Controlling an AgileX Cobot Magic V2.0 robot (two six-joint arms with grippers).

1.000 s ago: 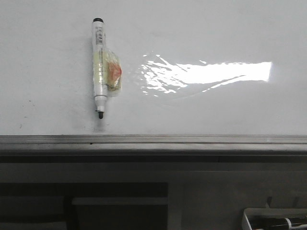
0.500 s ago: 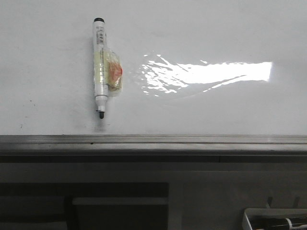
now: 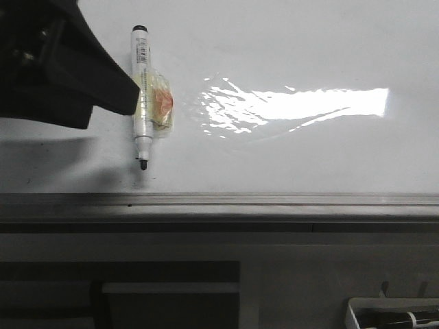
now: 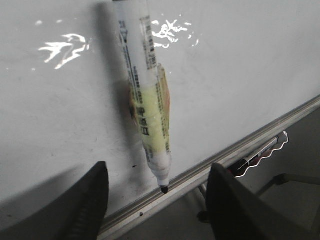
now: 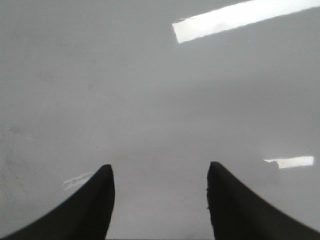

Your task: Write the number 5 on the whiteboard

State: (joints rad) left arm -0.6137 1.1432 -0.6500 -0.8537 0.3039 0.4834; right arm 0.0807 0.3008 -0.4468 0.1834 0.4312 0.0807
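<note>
Both grippers' fingers wide apart, nothing held.

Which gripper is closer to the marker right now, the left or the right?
Left. The left gripper is open with the marker lying between its fingers' line of approach. The right gripper is open over bare whiteboard, no marker in its view.

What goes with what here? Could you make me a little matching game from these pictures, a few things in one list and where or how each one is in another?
Things:
1. marker
2. left gripper
3. whiteboard
4. right gripper

States:
A. open, over bare white board only
B. lying uncapped, tip toward the grey edge rail
C. open, with the marker's tip between its fingers in its own camera
D. glossy, with a bright glare patch and no number drawn yet

Pairs: 1-B, 2-C, 3-D, 4-A
</note>
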